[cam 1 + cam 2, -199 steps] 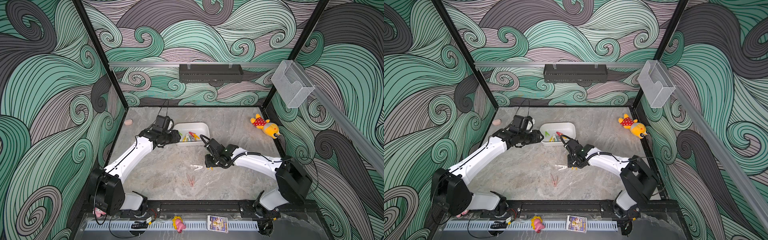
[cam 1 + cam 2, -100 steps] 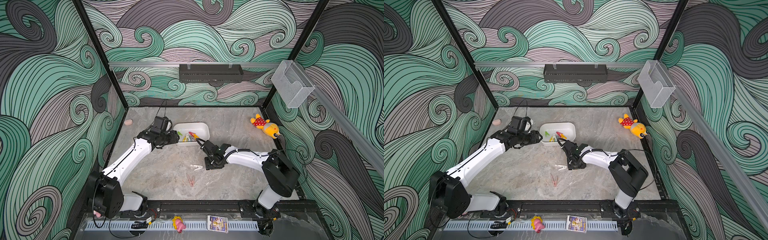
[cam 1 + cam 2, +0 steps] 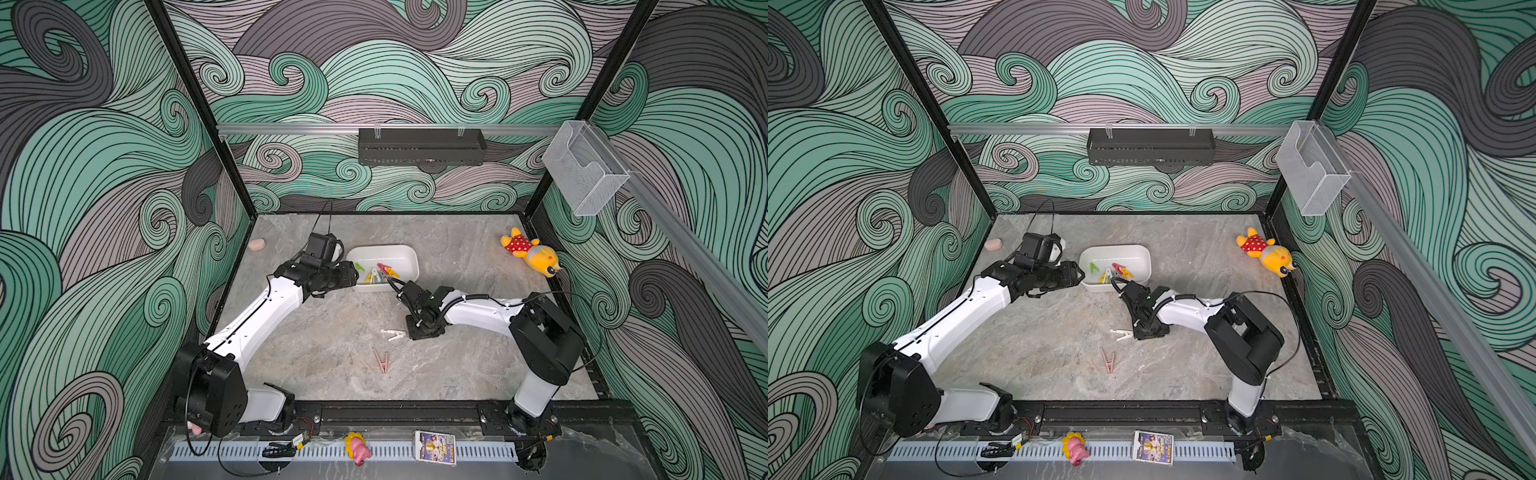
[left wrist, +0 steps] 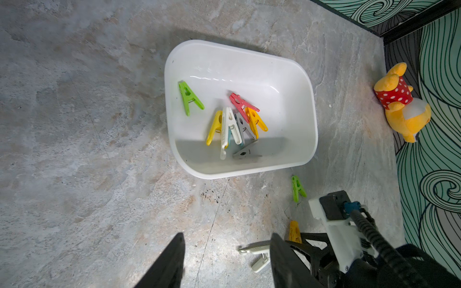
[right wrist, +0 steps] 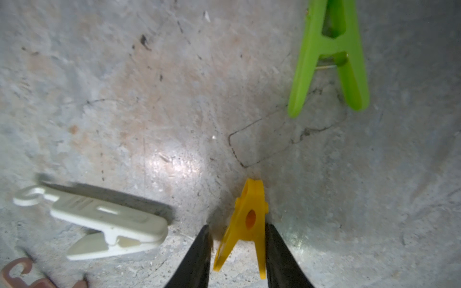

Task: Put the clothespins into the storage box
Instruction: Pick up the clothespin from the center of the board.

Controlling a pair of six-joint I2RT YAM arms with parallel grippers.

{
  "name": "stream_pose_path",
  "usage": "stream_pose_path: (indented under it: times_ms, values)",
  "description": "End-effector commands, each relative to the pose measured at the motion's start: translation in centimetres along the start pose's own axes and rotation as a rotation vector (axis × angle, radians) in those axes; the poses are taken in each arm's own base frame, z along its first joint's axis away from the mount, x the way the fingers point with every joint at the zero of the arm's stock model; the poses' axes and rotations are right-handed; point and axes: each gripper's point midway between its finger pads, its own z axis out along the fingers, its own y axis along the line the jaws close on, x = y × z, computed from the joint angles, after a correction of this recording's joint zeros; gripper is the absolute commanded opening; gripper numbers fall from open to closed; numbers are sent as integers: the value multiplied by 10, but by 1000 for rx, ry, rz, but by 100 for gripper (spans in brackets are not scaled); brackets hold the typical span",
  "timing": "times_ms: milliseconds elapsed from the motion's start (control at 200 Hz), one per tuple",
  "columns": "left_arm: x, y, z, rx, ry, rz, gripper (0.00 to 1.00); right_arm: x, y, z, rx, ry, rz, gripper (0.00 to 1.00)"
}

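While our L hand (image 4: 227, 235) hangs spread, our R hand (image 5: 237, 225) pinches a yellow clothespin (image 5: 252, 199) on the surface (image 5: 149, 99). At its 11 o'clock: the storage box (image 3: 405, 255) w/ clothespins (image 4: 232, 124); at 9, a white clothespin (image 3: 392, 333).

We note walls (image 3: 104, 174) papered in teal, grey and mauve swirls, with black corner posts (image 3: 199, 108). The floor (image 3: 332, 332) is grey marbled stone, with one glare patch (image 5: 174, 167). An aluminium rail (image 3: 291, 128) on the back wall carries a black perforated tray (image 3: 422, 147). A clear holder (image 3: 582, 170) hangs to the side.
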Motion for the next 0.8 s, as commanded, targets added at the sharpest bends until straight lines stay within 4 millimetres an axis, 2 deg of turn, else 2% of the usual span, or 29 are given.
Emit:
stream_pose_path:
  times_ms: [0,35,235,400,630,795]
  values:
    - [-4,3,-8,-9,-26,10,57,6,-3,2,18,18,-5,24]
    - [-4,2,-9,-6,-26,12,57,5,-3,2,18,17,-5,21]
    - [-3,2,-11,-5,-24,17,57,5,-3,-1,16,12,-17,20]
    - [-3,4,-12,-13,-24,14,58,2,-5,-16,21,-4,-41,19]
    - [-5,7,-14,-29,-37,6,58,-9,-7,-63,19,-69,-93,20]
    - [-5,9,-17,-39,-41,0,58,-39,1,-103,-12,-145,-133,21]
